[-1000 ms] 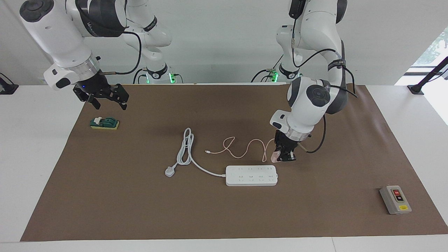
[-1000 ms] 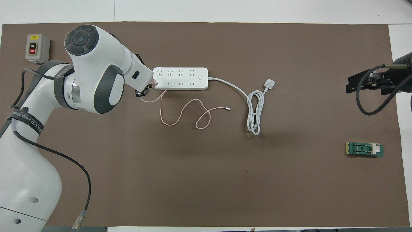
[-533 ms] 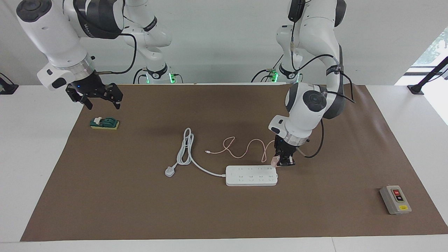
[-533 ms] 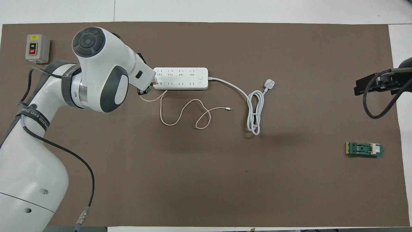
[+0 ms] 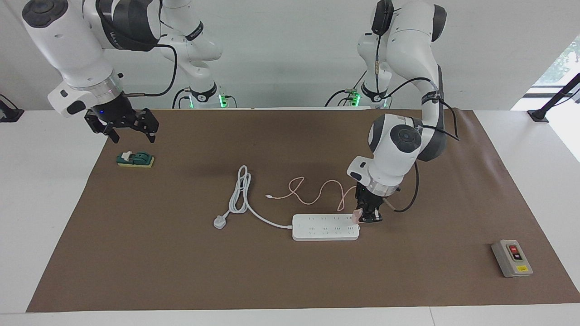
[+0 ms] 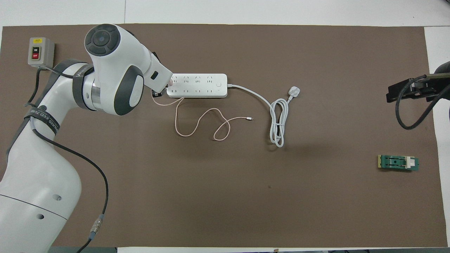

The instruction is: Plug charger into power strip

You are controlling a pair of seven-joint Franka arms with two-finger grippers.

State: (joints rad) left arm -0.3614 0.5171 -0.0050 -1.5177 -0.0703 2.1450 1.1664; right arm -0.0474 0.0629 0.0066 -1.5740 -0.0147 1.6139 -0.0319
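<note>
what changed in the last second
The left gripper, shut on the charger, lowered it a little at the power strip's end. The right gripper shifted slightly sideways. Strip, pink cable and grey switch box stayed put.
</note>
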